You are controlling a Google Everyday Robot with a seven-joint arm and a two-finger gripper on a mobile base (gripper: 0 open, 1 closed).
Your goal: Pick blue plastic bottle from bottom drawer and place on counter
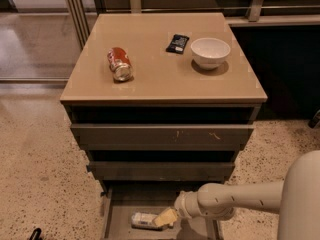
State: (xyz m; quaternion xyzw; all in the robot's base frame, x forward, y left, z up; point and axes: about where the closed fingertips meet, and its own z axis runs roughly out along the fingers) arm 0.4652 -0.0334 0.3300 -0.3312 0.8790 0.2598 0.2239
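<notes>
Glossy beige tabletop (160,81) above speckled stone floor (40,174) bears a tipped red soda can (120,64), a black packet (177,43) and a white bowl (210,51). In the open grey bottom drawer (119,228) lies the small clear plastic bottle (144,220); the beige claw (166,217) sits at its right end (grasping or not, I cannot tell).
</notes>
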